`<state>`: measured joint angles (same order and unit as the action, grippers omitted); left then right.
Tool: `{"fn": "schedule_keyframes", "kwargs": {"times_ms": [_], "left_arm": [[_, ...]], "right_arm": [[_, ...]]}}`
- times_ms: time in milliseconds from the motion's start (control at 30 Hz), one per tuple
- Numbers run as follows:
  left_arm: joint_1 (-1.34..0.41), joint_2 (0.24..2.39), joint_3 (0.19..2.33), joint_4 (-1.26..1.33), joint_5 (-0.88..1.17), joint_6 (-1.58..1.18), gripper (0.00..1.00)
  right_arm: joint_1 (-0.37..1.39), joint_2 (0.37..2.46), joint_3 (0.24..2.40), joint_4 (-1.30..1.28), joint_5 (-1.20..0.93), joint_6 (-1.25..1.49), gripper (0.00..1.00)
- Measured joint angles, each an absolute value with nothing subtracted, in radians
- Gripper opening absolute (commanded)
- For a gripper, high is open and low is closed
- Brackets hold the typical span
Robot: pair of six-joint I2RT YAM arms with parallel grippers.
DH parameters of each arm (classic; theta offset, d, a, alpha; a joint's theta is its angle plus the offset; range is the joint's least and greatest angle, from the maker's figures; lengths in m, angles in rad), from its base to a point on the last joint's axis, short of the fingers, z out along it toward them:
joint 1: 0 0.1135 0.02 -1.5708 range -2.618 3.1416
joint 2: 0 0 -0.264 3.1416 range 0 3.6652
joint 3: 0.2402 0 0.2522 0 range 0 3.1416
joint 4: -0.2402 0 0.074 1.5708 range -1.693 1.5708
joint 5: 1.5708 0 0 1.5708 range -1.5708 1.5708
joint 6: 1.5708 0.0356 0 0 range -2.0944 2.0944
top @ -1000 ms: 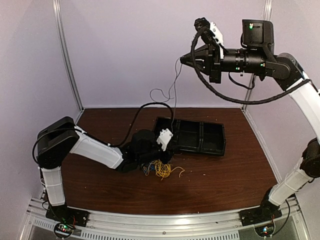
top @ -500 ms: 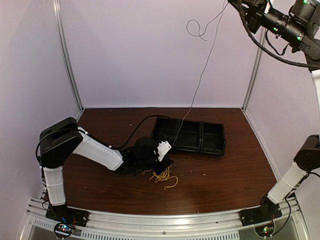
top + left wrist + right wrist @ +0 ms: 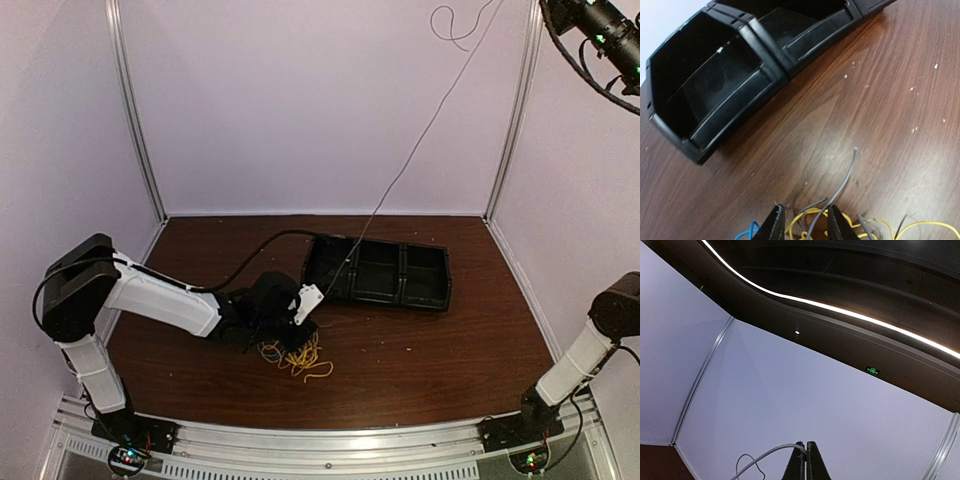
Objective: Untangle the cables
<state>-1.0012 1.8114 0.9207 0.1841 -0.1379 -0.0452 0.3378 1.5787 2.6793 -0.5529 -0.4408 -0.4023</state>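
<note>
A tangle of yellow and blue cables (image 3: 297, 356) lies on the brown table in front of the tray. My left gripper (image 3: 291, 338) is down on it. In the left wrist view its fingers (image 3: 774, 224) hold yellow loops (image 3: 812, 215) and a grey strand (image 3: 842, 182) between them, with a blue cable (image 3: 747, 231) just to the left. A pale grey cable (image 3: 420, 140) runs taut from the tangle up to the top right. My right gripper (image 3: 806, 446) is shut on its upper end (image 3: 771, 453), high in the air; in the top view only its arm (image 3: 600, 25) shows.
A black tray (image 3: 446, 283) with three compartments stands behind the tangle, with the taut grey cable passing over its left end; in the left wrist view its rim (image 3: 747, 30) is at the upper left. The left arm's thick black cable (image 3: 262, 248) arcs over the table. White walls with metal posts enclose the table.
My right arm has risen up and to the right, leaving the top view and drawing the grey cable straight. My left gripper has slid left and nearer, the yellow tangle coming with it.
</note>
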Motion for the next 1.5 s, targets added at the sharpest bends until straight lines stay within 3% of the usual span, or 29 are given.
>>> {"fn": "schedule_keyframes", "kwargs": {"times_ms": [333,733,1133,1167,1300,1333,1433,1500], "left_arm": [[-0.929,1.610,0.707,0.078,-0.265,-0.132,0.31],[-0.899,1.424,0.613,0.070,-0.395,-0.212,0.30],[-0.896,1.275,0.546,0.115,-0.400,-0.230,0.30],[-0.896,1.269,0.549,0.115,-0.400,-0.229,0.30],[-0.896,1.258,0.576,0.108,-0.401,-0.213,0.30],[-0.896,1.253,0.584,0.107,-0.401,-0.207,0.30],[-0.896,1.241,0.605,0.106,-0.401,-0.196,0.32],[-0.896,1.238,0.614,0.105,-0.401,-0.192,0.36]], "right_arm": [[0.256,1.522,2.630,-0.494,-0.364,-0.394,0.00],[0.250,1.135,1.623,-0.643,-0.402,-0.503,0.00],[0.248,0.875,0.919,-0.871,-0.409,-0.784,0.00],[0.248,0.879,0.875,-0.878,-0.397,-0.804,0.02],[0.248,0.883,0.776,-0.922,-0.355,-0.865,0.52],[0.248,0.888,0.774,-0.931,-0.348,-0.875,0.59],[0.248,0.923,0.809,-0.962,-0.354,-0.915,0.71],[0.250,0.966,0.868,-0.991,-0.390,-0.925,0.73]]}}
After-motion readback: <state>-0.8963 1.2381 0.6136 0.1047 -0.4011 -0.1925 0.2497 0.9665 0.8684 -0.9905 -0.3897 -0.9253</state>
